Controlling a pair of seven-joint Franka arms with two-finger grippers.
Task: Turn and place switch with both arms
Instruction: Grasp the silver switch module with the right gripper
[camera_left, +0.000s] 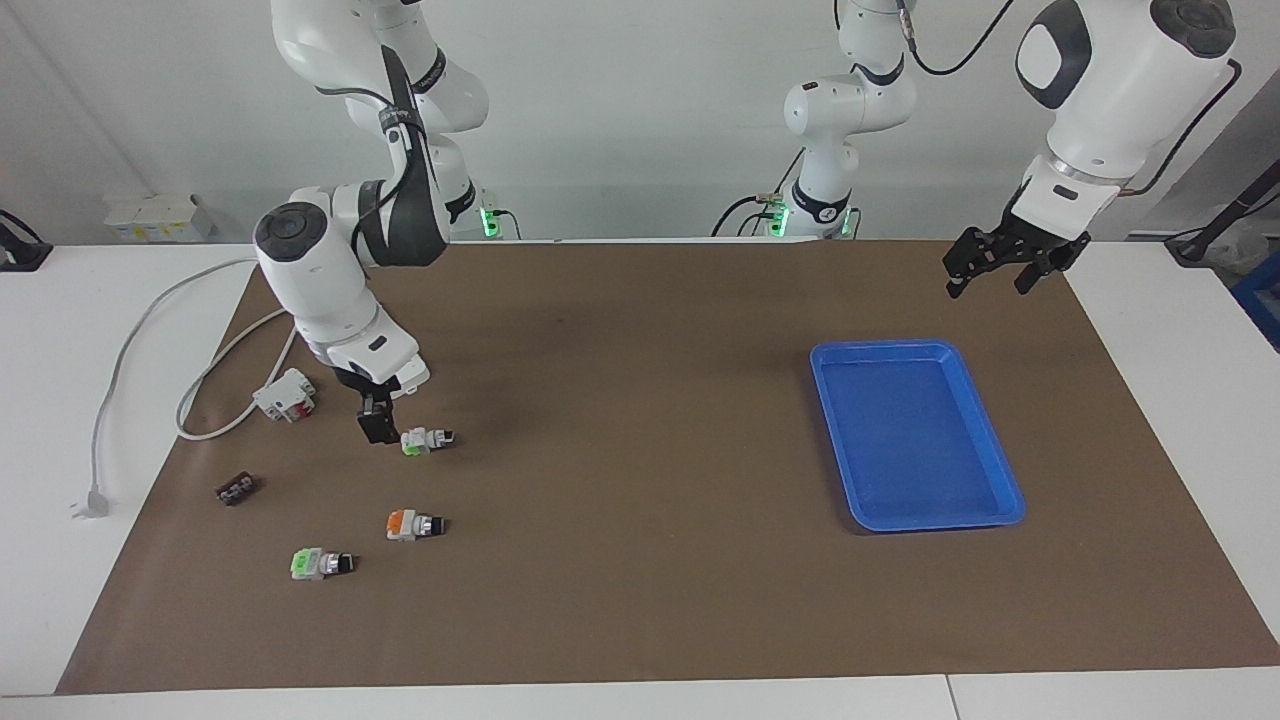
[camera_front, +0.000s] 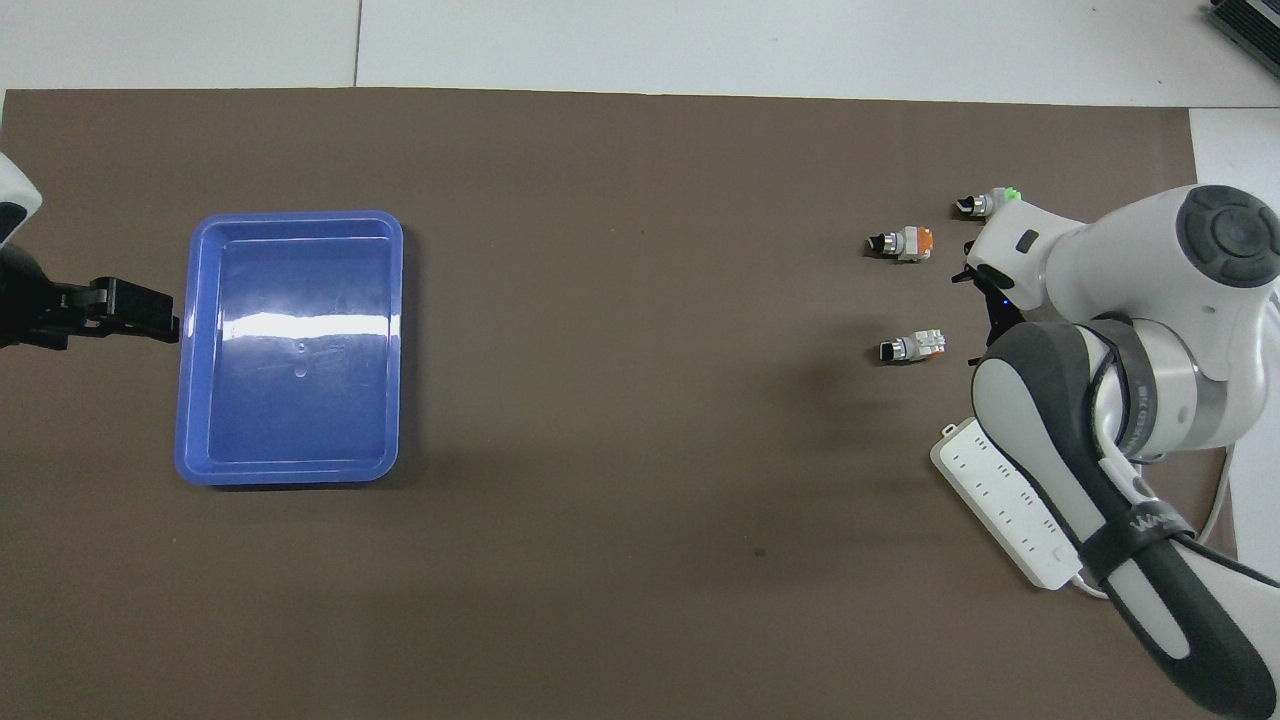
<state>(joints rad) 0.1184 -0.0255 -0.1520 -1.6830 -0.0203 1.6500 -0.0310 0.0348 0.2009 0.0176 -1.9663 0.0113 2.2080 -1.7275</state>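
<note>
The switch (camera_left: 427, 439) lies on its side on the brown mat, pale green block toward the right arm's end, black knob toward the tray. It also shows in the overhead view (camera_front: 912, 347). My right gripper (camera_left: 378, 425) is well above the mat, near the switch's green-block end. In the overhead view the right gripper (camera_front: 990, 300) is mostly hidden under its own arm. My left gripper (camera_left: 988, 285) is open and empty, raised over the mat's edge at the left arm's end, beside the blue tray (camera_left: 880, 348), as the overhead view (camera_front: 160, 318) also shows.
A switch with an orange block (camera_left: 413, 524) and one with a bright green block (camera_left: 320, 563) lie farther from the robots than the task's switch. A white power strip (camera_left: 285, 394) with its cable and a small dark part (camera_left: 237, 490) lie at the right arm's end.
</note>
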